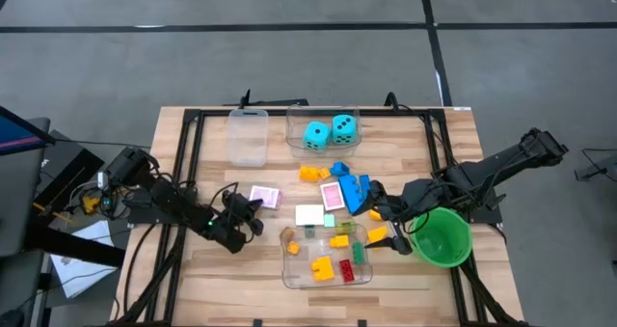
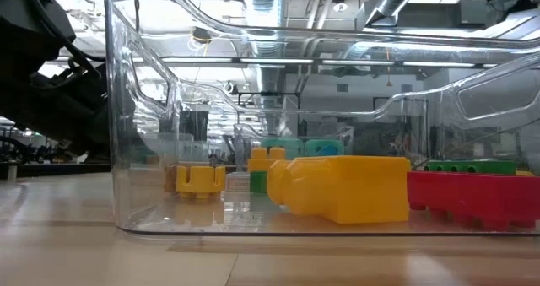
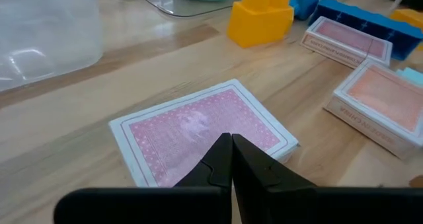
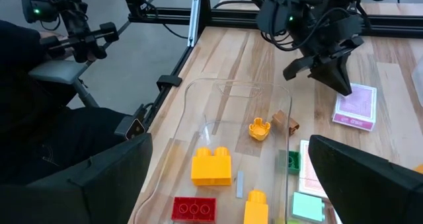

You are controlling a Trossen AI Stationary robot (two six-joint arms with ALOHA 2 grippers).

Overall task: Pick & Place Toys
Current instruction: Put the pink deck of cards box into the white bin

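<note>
Left gripper (image 3: 231, 159) closed, empty, tips over pink-backed card (image 3: 198, 128) left of centre. Right gripper (image 1: 393, 232) open wide, empty, above clear tub (image 4: 198, 118) holding bricks (image 4: 211, 166), near edge.

Green bowl (image 1: 443, 238) near table's (image 1: 174, 153) right edge; three clear tubs: two (image 1: 248, 136) (image 1: 323, 146) at far edge, one (image 1: 326, 274) at near edge.

The pale wooden slatted table top (image 1: 193, 269) looks smooth with a faint sheen. On it, the clear plastic rectangular tub (image 1: 292, 274) is glossy and throws bright reflections. Inside that tub the yellow plastic building brick (image 2: 346, 187) and the red plastic studded brick (image 2: 472, 197) look smooth and semi-gloss. Beside the tub, the pink-backed paper card (image 3: 201, 128) is matt.
</note>
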